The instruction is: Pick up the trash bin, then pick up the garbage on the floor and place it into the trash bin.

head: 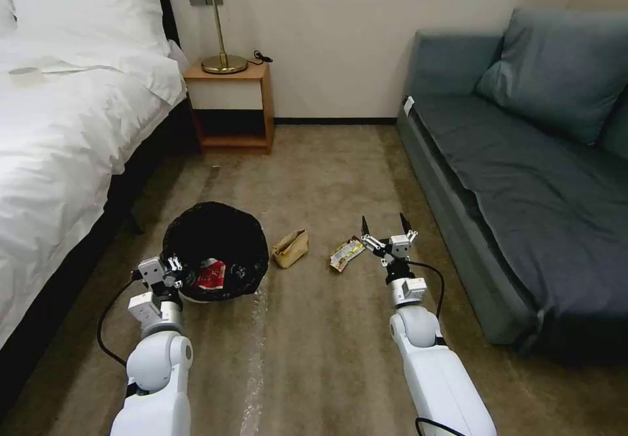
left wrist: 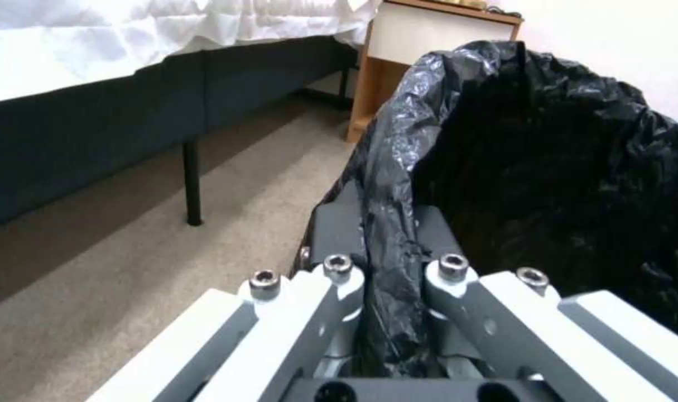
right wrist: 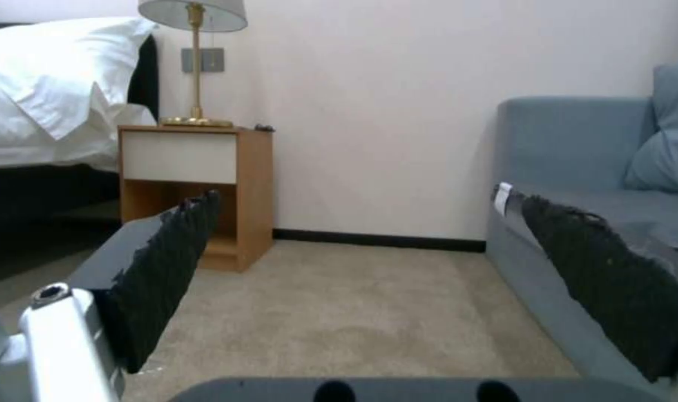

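Left claw (head: 171, 267) grips trash bin (head: 216, 250); right claw (head: 387, 230) spread.

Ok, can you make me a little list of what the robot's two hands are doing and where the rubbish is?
left gripper: shut on the trash bin, pinching its black bag rim
right gripper: open, above the carpet, beside the yellow-and-black wrapper
red snack packet: inside the bin
tan paper bag: on the carpet, between bin and wrapper
either side: bed on the left, sofa on the right

One trash bin (head: 219, 246), one red snack packet (head: 210, 274) inside it, one tan paper bag (head: 290, 248), one yellow-and-black wrapper (head: 346, 253), two grippers.
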`<state>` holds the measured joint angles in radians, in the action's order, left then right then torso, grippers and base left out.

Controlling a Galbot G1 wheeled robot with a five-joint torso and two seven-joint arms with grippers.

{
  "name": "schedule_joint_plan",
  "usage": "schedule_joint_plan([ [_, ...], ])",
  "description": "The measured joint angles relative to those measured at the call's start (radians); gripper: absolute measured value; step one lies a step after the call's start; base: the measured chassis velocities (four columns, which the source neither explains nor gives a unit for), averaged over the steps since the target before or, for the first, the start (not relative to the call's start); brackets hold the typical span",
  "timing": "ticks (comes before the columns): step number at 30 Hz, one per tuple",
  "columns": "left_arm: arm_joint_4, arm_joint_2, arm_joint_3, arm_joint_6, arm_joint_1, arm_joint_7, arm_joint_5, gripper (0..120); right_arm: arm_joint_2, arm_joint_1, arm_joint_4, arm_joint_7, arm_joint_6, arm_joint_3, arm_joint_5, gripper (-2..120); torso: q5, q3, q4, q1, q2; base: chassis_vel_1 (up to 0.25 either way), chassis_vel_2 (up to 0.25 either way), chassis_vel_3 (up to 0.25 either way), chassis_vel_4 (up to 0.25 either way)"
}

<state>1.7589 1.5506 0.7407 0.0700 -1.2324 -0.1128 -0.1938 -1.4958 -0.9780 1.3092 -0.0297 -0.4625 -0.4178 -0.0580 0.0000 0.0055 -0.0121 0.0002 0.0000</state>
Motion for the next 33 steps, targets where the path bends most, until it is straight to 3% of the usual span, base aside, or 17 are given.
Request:
schedule_joint_plan([
  [33, -0.004, 0.004, 0.000, -0.001, 0.003, 0.000, 0.000, 4, -0.004, 0.008, -0.013, -0.006, 0.000, 0.004, 0.003, 100, 0.0000, 0.000, 0.0000, 0.000, 0.000, -0.048, 0.044, 0.048, -0.045],
])
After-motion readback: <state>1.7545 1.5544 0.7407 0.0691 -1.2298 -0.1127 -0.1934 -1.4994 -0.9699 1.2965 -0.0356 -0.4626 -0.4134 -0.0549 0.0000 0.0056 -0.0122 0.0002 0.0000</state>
